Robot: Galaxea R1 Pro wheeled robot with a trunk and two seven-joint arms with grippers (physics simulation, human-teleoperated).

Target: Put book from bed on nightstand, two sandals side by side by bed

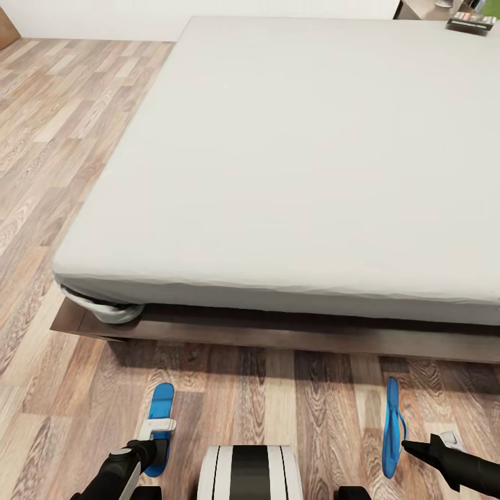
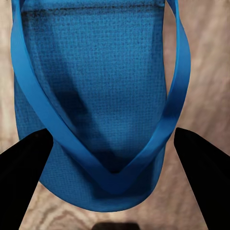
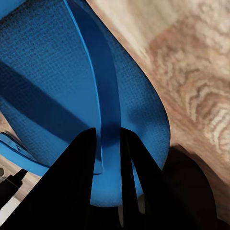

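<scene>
Blue sandal [image 1: 161,417] half-hidden by left gripper [image 1: 157,444].

We see the bed [image 1: 292,160] filling the middle and upper right of the head view, with the floor [image 1: 62,139] along the left and bottom. The book [image 1: 471,21] lies at the upper right corner. Below the bed's near edge, one sandal [image 1: 159,425] is held at lower left and the other sandal [image 1: 392,427] at lower right, well apart.
</scene>
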